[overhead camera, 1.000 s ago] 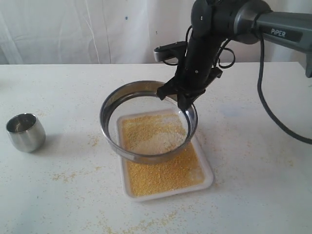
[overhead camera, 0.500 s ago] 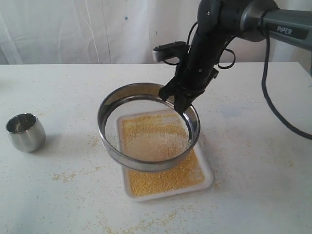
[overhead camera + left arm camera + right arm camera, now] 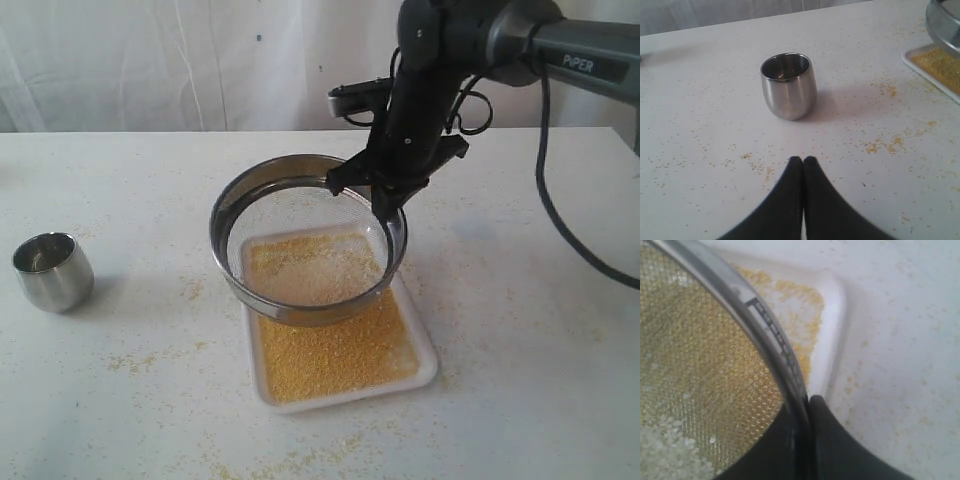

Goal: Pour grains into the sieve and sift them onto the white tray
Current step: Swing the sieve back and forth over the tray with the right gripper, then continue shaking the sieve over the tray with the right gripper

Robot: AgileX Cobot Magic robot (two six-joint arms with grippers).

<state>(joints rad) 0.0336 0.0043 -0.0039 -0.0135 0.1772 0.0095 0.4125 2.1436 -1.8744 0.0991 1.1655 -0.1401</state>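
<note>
On the table [image 3: 520, 330], the white tray [image 3: 425, 365] sits under the sieve [image 3: 218, 240], whose rim is clamped by the R end effector [image 3: 385, 205]. L end effector [image 3: 803, 162] is pinched together, empty, near the steel cup [image 3: 788, 86]. Yellow grains [image 3: 335, 350] cover the tray; whitish ones are in the mesh.

Pale table [image 3: 520, 330]: steel cup [image 3: 53, 271] at left, white tray [image 3: 340, 400] mid-table, stray yellow specks [image 3: 130, 360] scattered around.
</note>
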